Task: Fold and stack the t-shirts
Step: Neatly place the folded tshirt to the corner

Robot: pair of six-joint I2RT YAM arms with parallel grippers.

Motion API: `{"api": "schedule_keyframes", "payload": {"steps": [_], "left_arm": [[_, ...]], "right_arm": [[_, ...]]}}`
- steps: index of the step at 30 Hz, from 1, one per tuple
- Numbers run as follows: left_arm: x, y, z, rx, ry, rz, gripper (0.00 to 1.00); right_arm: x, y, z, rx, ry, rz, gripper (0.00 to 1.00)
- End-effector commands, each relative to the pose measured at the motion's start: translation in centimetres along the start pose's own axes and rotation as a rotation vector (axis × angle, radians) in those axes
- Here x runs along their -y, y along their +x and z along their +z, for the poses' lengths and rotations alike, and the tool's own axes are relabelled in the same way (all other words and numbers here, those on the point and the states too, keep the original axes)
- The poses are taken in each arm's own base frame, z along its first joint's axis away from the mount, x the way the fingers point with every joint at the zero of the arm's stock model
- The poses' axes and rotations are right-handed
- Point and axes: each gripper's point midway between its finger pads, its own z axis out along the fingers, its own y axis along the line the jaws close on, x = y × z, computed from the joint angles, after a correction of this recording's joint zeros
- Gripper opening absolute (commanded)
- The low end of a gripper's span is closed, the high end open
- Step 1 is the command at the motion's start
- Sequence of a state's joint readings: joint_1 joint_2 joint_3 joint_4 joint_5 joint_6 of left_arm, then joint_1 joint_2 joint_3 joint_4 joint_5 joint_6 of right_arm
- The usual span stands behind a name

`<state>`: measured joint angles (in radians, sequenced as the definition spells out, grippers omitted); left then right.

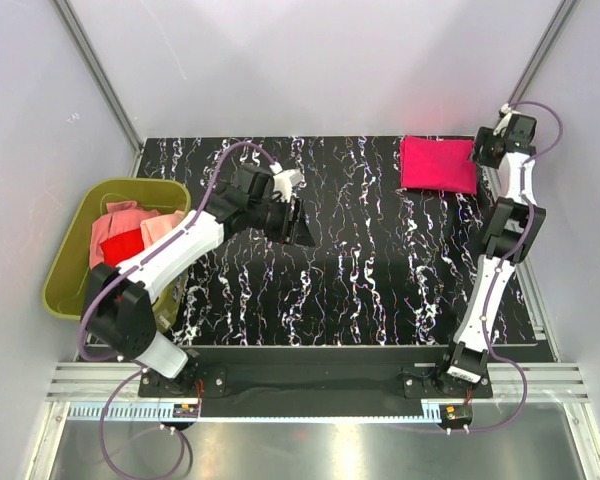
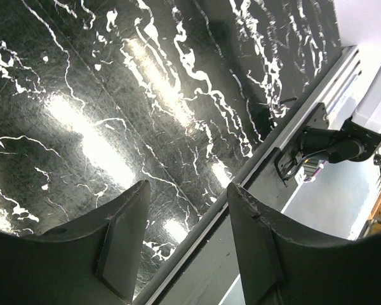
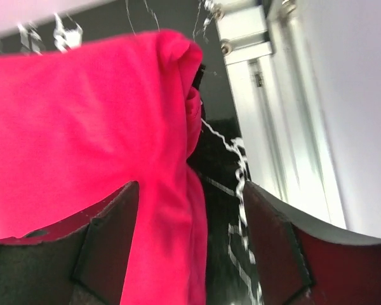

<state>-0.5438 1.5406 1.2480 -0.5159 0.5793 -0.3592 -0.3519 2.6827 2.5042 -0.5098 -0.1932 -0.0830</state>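
magenta shirt [image 1: 437, 165], folded, 1 o'clock; r gripper [image 3: 190, 190] fingers spread astride its edge; l gripper [image 2: 187, 190] spread, 12 o'clock

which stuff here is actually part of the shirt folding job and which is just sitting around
Part of the job:
- folded magenta t-shirt, far right of the table
- red t-shirt, crumpled in the tub
- pale salmon t-shirts, also in the tub

Just there:
- olive-green tub, at the table's left edge
- black marbled table
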Motion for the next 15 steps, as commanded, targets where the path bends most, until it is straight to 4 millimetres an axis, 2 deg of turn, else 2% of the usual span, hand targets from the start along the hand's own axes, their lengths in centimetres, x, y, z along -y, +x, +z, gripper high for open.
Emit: {"api": "schedule_keyframes", "payload": {"steps": [1, 2, 3, 5, 6, 7, 9, 10, 11, 12, 13, 15], "left_arm": [[2.8, -1.8, -2.2, 0.097, 0.073, 0.067, 0.57], [3.1, -1.9, -2.6, 0.11, 0.079, 0.069, 0.57], [3.2, -2.0, -2.6, 0.116, 0.081, 0.071, 0.57], [3.6, -2.3, -3.0, 0.126, 0.087, 0.079, 0.57], [3.6, -2.3, -3.1, 0.129, 0.087, 0.08, 0.57], [3.6, -2.2, -3.2, 0.131, 0.086, 0.078, 0.57], [3.9, -2.3, -3.5, 0.143, 0.091, 0.082, 0.57], [3.9, -2.2, -3.5, 0.142, 0.092, 0.081, 0.57], [4.0, -2.4, -3.6, 0.15, 0.094, 0.08, 0.57], [4.1, -2.5, -3.7, 0.152, 0.095, 0.082, 0.57], [4.2, -2.5, -3.8, 0.153, 0.097, 0.082, 0.57], [4.3, -2.5, -3.9, 0.154, 0.101, 0.084, 0.57]], "right_arm": [[-2.3, -9.3, -7.9, 0.174, 0.031, 0.034, 0.71], [-3.2, -9.1, -8.8, 0.163, 0.029, 0.064, 0.69], [-5.1, -8.7, -8.9, 0.152, 0.007, 0.048, 0.63], [-7.3, -8.7, -9.9, 0.149, -0.023, 0.016, 0.53], [-9.4, -7.2, -9.4, 0.11, -0.051, -0.002, 0.48], [-10.3, -6.9, -9.8, 0.099, -0.066, -0.014, 0.34], [-12.3, -5.2, -9.6, 0.06, -0.092, -0.03, 0.21], [-14.4, -4.6, -9.7, 0.047, -0.131, -0.047, 0.15], [-15.4, -3.8, -9.5, 0.026, -0.151, -0.054, 0.08], [-16.4, -3.4, -9.5, 0.017, -0.169, -0.059, 0.06], [-18.6, -2.2, -9.3, -0.009, -0.205, -0.083, 0.04], [-20.3, -1.3, -8.9, -0.031, -0.218, -0.1, 0.02]]}}
